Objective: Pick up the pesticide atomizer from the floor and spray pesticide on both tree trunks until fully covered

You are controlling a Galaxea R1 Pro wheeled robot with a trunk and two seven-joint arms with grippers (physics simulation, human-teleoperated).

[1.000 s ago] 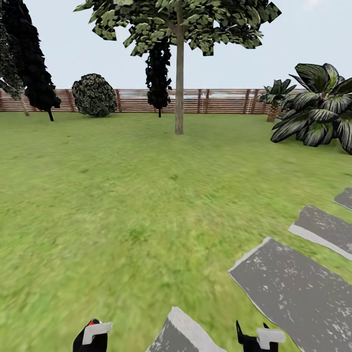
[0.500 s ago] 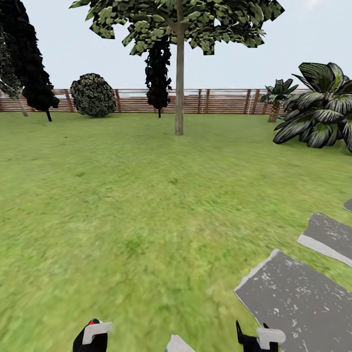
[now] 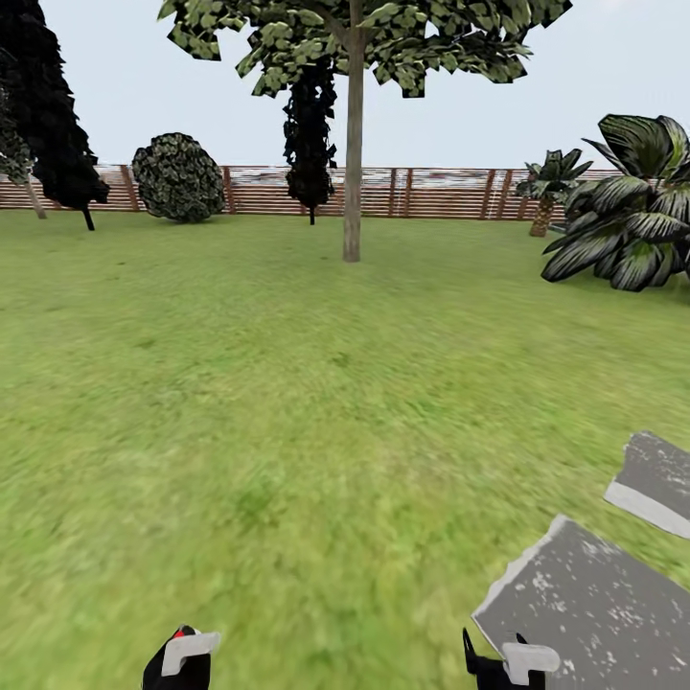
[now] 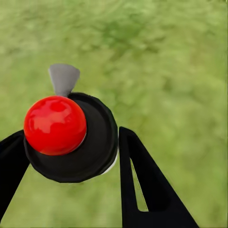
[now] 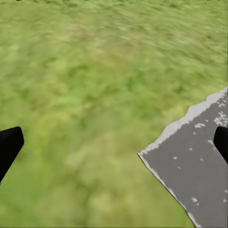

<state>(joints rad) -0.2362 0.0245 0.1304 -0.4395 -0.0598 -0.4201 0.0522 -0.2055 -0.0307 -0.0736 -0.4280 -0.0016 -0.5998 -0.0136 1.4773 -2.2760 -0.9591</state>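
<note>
Green lawn (image 3: 287, 402) spreads to a slatted fence (image 3: 431, 192); we see one tree (image 3: 354, 144) standing far ahead, well apart from us. Our left hand (image 4: 71, 156) grips the atomizer (image 4: 71, 137), red knob uppermost. Our right hand (image 5: 114, 142) hangs spread wide, holding nothing, over grass beside grey paving (image 5: 194, 161).

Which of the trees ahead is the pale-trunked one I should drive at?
The tall tree standing alone on the lawn, straight ahead. Its bare pale trunk sets it apart from the slim near-black trees nearer the fence.
</note>
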